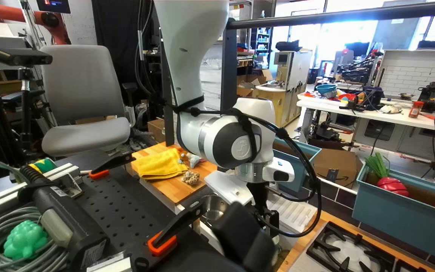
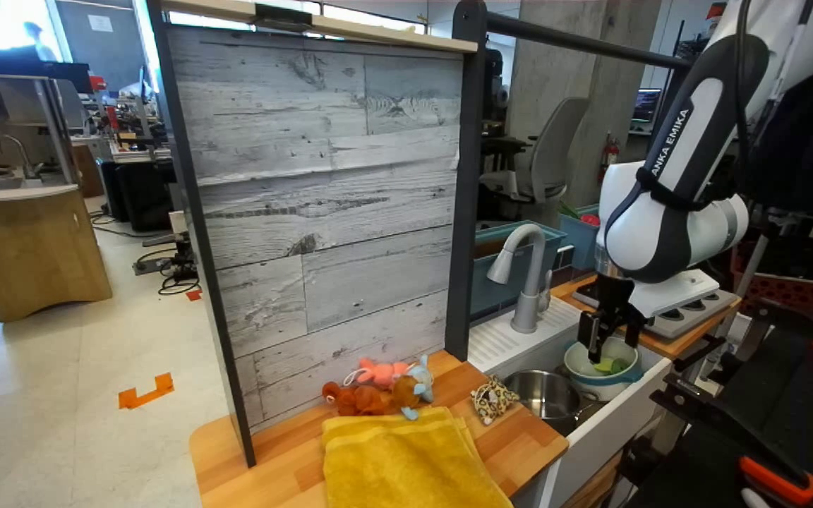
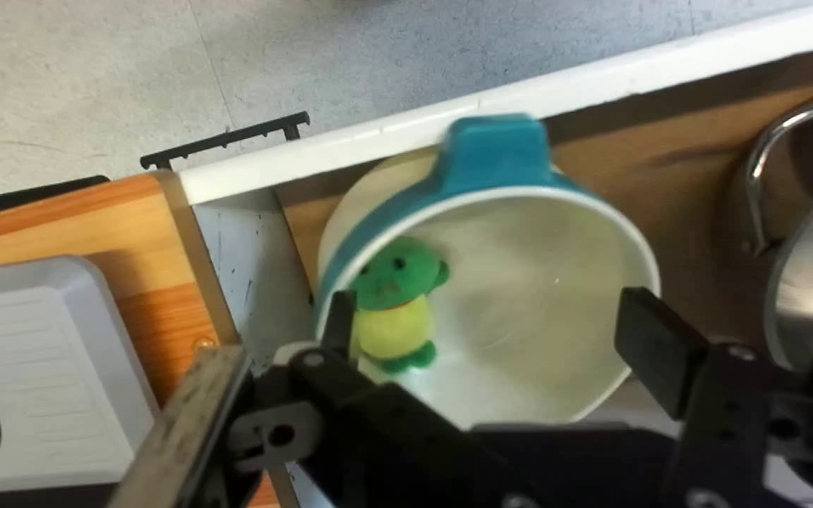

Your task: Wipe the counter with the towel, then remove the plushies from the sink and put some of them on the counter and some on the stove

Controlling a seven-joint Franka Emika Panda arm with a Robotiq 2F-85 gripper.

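In an exterior view, the yellow towel (image 1: 161, 164) is lying folded on the wooden table (image 1: 174, 192), with the spotted plushie (image 1: 190, 177) just beside it. The white arm (image 1: 189, 56) reaches down in the middle, and its lower end is partly hidden behind a dark object (image 1: 240, 234). At the lower right I see a part of the stove (image 1: 347, 254), and behind it a blue box (image 1: 398, 221) which holds a round red item (image 1: 392, 186). In an exterior view, some more plushies (image 2: 371, 400), of orange-brown, pink and blue colour, are gathered close together on the table, at the edge of the towel. In the sink (image 2: 622, 416), a steel pot (image 2: 540, 391) stands near a white-and-teal bowl (image 2: 598, 390), and the grey faucet (image 2: 531, 289) rises behind the pot. The pincer (image 2: 615, 351) points downward above the bowl. In the wrist view, the pincer is spread wide, with its two fingers (image 3: 660, 353) toward opposite sides of the bowl; whether they touch the rim, I cannot tell. Inside the bowl a green-and-yellow plushie (image 3: 396, 317) is lying at the left side, near one finger.
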